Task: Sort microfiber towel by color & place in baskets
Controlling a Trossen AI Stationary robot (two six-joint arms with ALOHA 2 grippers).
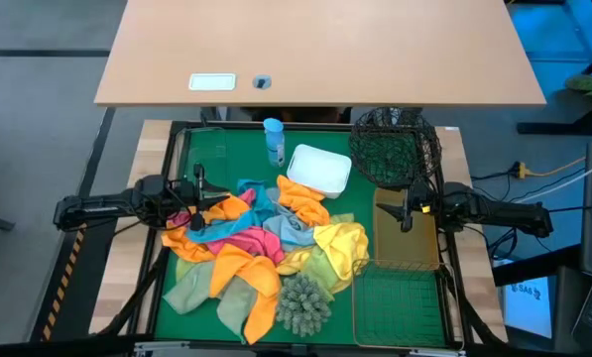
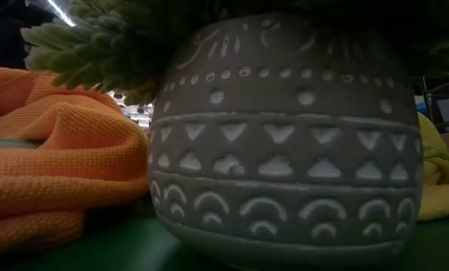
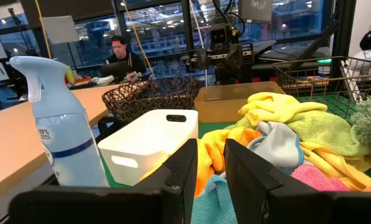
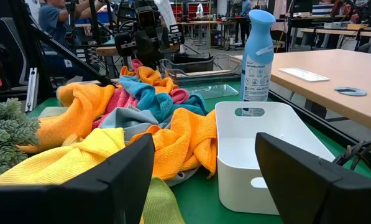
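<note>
The microfiber towels lie heaped in the middle of the green mat: orange, yellow, pink, teal, grey and pale green cloths tangled over one another. My left gripper hovers level over the heap's left edge, its fingers open by a narrow gap, with orange and teal cloth showing beyond the gap. My right gripper hangs wide open over the solid-sided brown bin. The white tub and the round black mesh basket stand at the far side. A gold basket sits near the front right.
A blue spray bottle stands left of the white tub. A shaggy grey-green plant in a patterned grey pot stands at the heap's near edge, between orange and yellow cloth. A wooden desk lies beyond the mat. A person sits far off.
</note>
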